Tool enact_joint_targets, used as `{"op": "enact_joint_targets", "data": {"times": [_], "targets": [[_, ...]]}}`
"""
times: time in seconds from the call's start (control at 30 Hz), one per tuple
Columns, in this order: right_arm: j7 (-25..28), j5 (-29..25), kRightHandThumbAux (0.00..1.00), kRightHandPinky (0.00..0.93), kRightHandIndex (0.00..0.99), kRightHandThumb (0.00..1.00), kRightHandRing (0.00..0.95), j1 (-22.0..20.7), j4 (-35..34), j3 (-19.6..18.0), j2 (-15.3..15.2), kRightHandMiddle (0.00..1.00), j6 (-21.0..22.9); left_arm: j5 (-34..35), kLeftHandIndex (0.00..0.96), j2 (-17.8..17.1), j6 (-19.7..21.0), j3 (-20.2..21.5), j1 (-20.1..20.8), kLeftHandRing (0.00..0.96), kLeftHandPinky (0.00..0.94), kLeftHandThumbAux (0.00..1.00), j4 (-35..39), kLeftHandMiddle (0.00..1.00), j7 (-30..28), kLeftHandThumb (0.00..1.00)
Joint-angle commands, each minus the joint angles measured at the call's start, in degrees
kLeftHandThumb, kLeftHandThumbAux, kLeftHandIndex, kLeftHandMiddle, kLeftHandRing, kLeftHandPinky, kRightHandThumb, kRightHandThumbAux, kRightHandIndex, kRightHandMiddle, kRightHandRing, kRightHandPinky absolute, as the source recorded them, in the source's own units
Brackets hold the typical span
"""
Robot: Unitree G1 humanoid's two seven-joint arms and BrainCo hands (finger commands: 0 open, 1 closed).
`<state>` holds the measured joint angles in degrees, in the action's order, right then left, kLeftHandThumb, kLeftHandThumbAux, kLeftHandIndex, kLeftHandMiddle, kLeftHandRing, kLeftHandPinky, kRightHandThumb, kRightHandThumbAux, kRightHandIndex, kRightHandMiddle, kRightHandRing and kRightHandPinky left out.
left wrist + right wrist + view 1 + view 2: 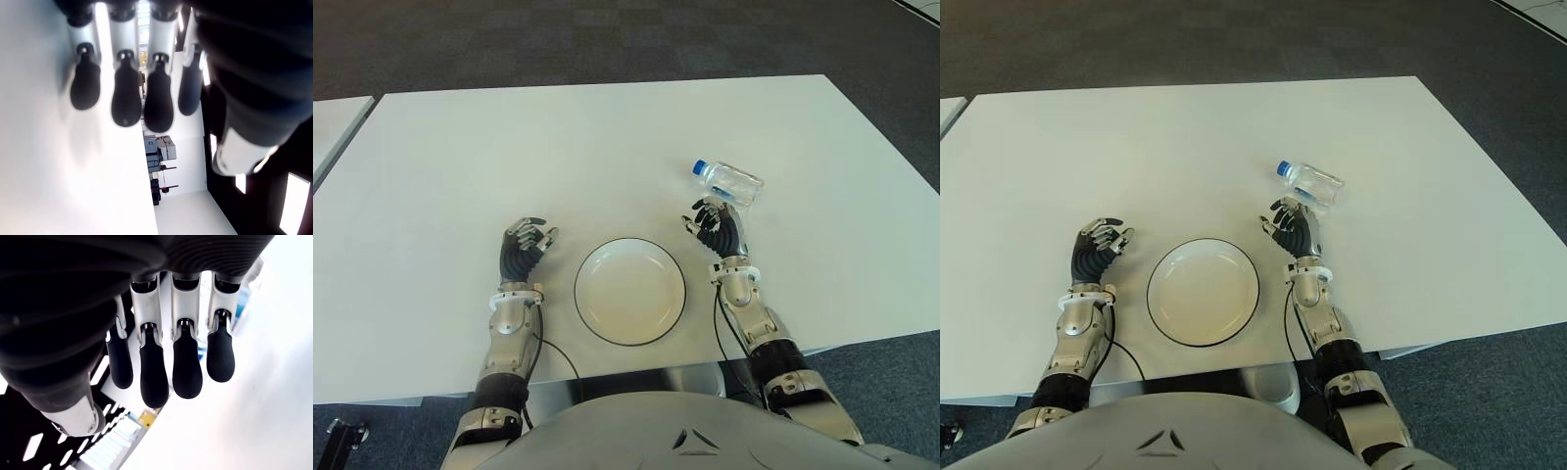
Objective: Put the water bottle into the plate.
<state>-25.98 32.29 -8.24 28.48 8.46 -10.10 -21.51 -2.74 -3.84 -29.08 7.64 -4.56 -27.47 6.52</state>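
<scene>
I am seeing no readable text, brand or number anywhere; the water bottle is showing no label I can read.

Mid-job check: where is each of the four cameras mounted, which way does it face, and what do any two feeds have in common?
Left eye: on the head, looking down at the table; both forearms show, with plate between left hand and right hand.
Right eye: same scene, slightly offset; the water bottle lies just beyond the right hand.
Left wrist: close on its own curled fingers over the table.
Right wrist: close on its own curled fingers; the bottle shows behind, shared with both eyes.
</scene>
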Motion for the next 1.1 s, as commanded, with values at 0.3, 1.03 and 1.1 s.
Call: {"op": "enact_joint_targets", "data": {"times": [0.3, 1.03, 1.1], "targets": [[-5.00, 6.92, 0.733, 0.294, 0.402, 0.682, 0.281, -8.97, 2.10, 3.02, -5.73, 0.284, 0.88, -1.15, 0.432, 0.86, -0.25, -0.77, -0.68, 0.691, 0.671, 0.719, -2.33, 0.685, 0.66, 0.698], [-14.09, 8.26, 0.371, 0.000, 0.002, 0.528, 0.000, -27.60, 19.28, 5.69, -8.73, 0.001, 0.44, -0.53, 0.433, 1.74, -2.27, -0.25, -0.75, 0.694, 0.678, 0.718, -3.50, 0.690, 0.57, 0.697], [-12.77, 7.78, 0.336, 0.000, 0.001, 0.554, 0.000, -28.79, 20.32, 5.75, -8.69, 0.000, 1.90, -0.63, 0.433, 1.43, -3.02, -0.36, -0.63, 0.695, 0.675, 0.718, -4.14, 0.691, 0.17, 0.696]]}}
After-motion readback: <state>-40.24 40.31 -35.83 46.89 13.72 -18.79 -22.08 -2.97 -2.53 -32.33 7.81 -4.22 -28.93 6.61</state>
